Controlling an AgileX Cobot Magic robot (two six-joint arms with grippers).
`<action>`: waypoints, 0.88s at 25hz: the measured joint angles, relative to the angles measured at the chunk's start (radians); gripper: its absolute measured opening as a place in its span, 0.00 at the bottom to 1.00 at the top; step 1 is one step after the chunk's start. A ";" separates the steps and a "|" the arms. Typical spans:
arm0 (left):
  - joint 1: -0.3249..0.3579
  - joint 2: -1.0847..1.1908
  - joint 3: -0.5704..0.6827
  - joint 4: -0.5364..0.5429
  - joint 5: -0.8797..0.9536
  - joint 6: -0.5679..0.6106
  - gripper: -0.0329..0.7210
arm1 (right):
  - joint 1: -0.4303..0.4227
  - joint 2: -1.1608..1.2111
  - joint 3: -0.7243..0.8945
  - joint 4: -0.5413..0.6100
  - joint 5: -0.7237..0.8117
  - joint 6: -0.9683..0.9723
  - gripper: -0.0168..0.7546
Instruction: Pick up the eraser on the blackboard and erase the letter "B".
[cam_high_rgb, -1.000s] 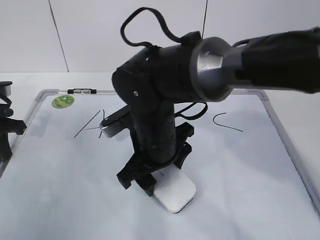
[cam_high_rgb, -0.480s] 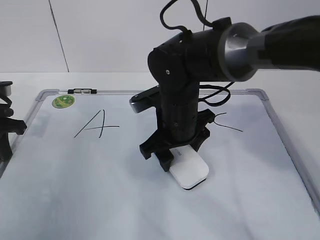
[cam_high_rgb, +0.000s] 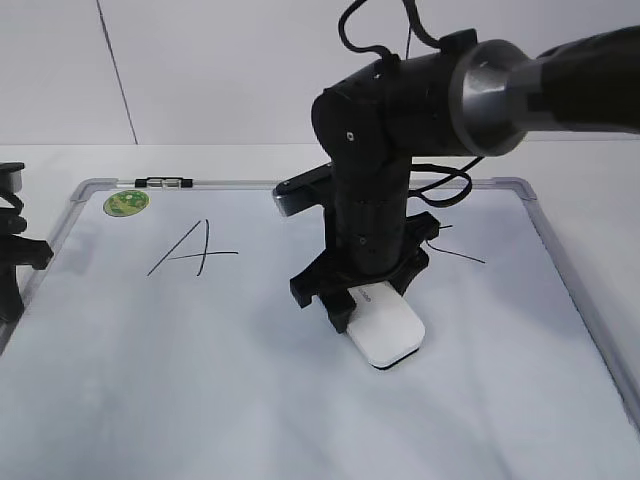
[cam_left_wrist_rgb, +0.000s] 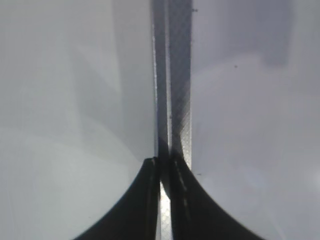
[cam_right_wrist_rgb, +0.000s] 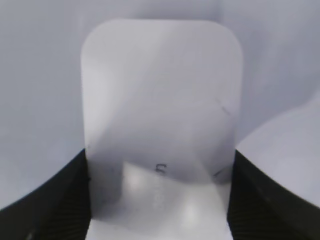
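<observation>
**Right gripper clamps the eraser flat on the blackboard**

You see the right gripper standing upright over the middle of the blackboard, its jaws spread wide around the eraser and pressing on both long sides. The white block lies flat on the board with its thin black underside touching the surface, and its free end points toward the near right. In the right wrist view the eraser fills the gap between the two black fingers, so you can take the grip as firm contact on both edges.

No letter "B" shows on the board; the arm covers part of the middle. To the left of the arm you find the slanted letter "A", well apart from the eraser. A curved black stroke shows just right of the gripper. The round green sticker and the marker sit at the far left corner.

Your left gripper rests at the board's left edge, its jaws closed together over the grey frame, holding nothing.
</observation>
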 joint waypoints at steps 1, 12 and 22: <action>0.000 0.000 0.000 0.000 0.000 0.000 0.07 | 0.011 0.000 0.000 -0.013 -0.002 0.000 0.73; 0.000 0.000 0.000 0.002 0.000 0.000 0.07 | 0.222 0.003 0.002 0.023 -0.061 -0.093 0.73; 0.000 0.000 0.000 0.002 0.002 0.000 0.07 | 0.348 -0.014 0.009 0.191 -0.068 -0.141 0.73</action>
